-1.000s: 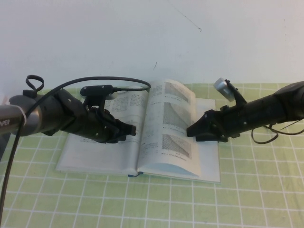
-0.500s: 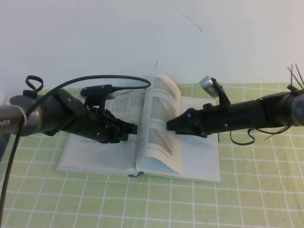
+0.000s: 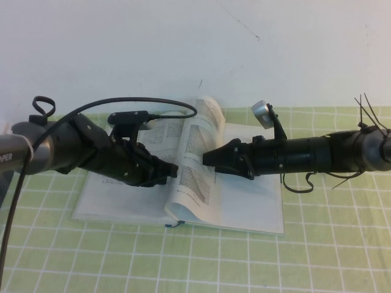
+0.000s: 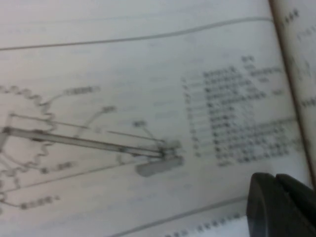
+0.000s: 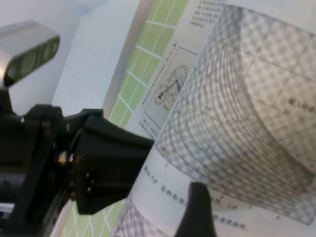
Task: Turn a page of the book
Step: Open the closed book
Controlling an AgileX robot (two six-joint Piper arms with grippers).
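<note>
We see the book [image 3: 183,171] lying open and flat near the far edge of the worktop, about midway between its left and right edges. It is large and thick, with a pale cover edge and a small dark blue ribbon showing at its near side. Its left page carries small text and a line diagram. One page stands lifted from the right half, curling up over the spine, printed with grey graphs and small text. The right-hand page beneath it looks plain white. Both grippers sit close over the book.
</note>
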